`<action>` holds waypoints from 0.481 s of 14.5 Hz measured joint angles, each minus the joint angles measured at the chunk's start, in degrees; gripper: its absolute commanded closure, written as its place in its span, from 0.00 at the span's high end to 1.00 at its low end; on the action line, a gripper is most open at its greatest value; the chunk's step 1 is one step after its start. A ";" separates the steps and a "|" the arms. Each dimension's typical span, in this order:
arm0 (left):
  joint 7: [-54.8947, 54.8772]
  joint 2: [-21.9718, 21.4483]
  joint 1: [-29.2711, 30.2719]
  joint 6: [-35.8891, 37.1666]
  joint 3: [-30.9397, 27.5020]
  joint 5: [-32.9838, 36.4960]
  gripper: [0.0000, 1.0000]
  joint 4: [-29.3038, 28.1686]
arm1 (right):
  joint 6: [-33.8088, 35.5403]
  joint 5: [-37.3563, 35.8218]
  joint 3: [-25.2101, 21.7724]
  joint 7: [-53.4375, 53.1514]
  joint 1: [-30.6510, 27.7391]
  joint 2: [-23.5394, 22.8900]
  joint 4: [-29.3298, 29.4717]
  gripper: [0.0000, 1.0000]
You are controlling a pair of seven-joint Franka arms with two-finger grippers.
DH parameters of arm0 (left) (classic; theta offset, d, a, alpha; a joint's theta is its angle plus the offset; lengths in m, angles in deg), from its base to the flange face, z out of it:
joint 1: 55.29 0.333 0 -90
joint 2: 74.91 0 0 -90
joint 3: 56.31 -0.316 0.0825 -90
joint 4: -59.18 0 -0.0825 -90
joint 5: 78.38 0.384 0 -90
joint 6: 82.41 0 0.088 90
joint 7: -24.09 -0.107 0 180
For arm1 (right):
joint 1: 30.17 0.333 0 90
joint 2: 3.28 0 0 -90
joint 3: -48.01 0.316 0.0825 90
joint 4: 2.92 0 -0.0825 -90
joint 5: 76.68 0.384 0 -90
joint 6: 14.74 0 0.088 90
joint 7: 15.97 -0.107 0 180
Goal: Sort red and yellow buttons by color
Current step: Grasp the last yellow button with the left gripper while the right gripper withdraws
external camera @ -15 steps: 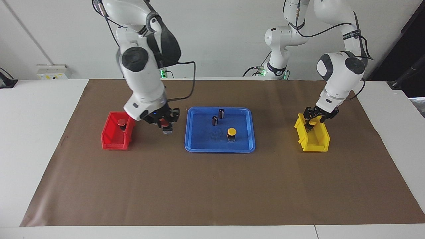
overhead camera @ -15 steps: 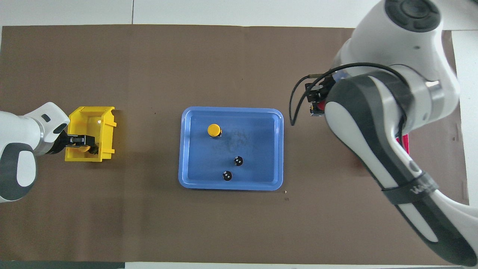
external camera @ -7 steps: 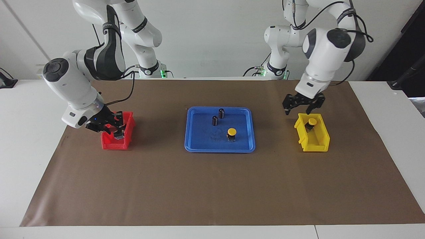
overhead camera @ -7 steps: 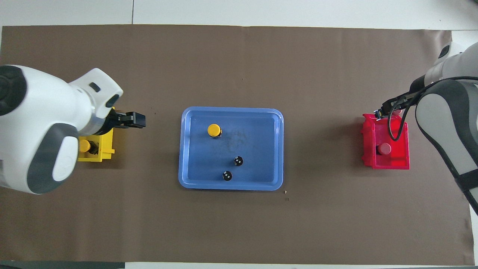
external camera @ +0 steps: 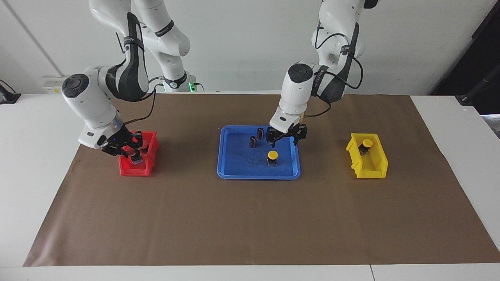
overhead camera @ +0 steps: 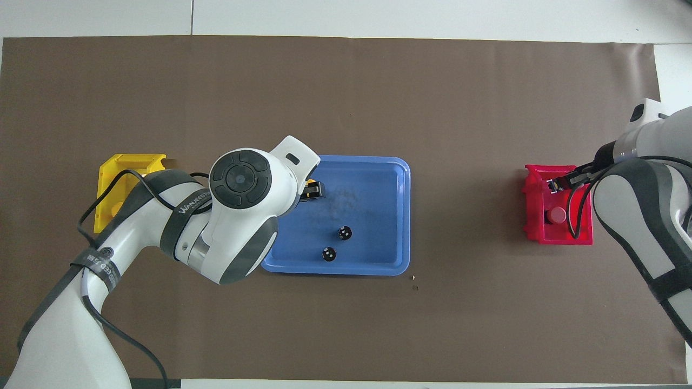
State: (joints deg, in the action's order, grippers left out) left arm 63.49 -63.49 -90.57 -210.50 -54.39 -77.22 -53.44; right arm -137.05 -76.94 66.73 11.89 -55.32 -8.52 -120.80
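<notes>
One yellow button [external camera: 272,156] stands on the blue tray [external camera: 234,171]. My left gripper [external camera: 285,142] hovers open just above it; from overhead [overhead camera: 313,192] it covers most of the button. A second yellow button [external camera: 366,143] sits in the yellow bin [external camera: 369,169]. My right gripper [external camera: 133,151] is above the red bin [external camera: 134,169], shut on a red button [external camera: 135,157]. Overhead, this gripper [overhead camera: 554,185] is over the part of the bin farther from the robots. The other red button [overhead camera: 556,215] rests in the bin nearer to the robots.
Two dark capless cylinders [external camera: 260,133] [external camera: 253,141] stand on the tray, nearer to the robots than the yellow button. The yellow bin [overhead camera: 121,161] is partly covered by my left arm in the overhead view. Brown paper [external camera: 250,218] covers the table.
My left gripper has swung from beside the yellow bin to over the yellow button on the tray. My right gripper has come down over the red bin with the red button.
</notes>
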 measured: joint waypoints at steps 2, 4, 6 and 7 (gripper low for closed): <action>1.18 0.77 -0.65 -1.30 -0.04 0.00 0.94 0.14 | -4.04 0.00 -0.01 0.50 -0.28 0.53 -3.18 0.20; 2.69 1.68 -1.58 -2.15 -0.07 0.00 0.93 0.61 | -7.50 0.00 0.01 0.51 -0.27 0.83 -5.89 0.22; 3.76 3.35 -2.04 -2.52 -0.09 0.00 0.81 1.96 | -9.00 0.00 0.03 0.51 -0.27 0.97 -7.02 0.53; 3.98 4.21 -2.04 -2.59 -0.12 0.00 0.74 2.68 | -9.23 0.00 0.02 0.51 -0.27 0.97 -7.22 0.72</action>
State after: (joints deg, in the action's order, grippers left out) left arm 67.47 -59.28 -92.61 -213.09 -54.51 -77.22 -50.76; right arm -146.27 -76.94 66.76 12.40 -55.59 -7.55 -128.01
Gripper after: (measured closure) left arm 0.075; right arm 0.590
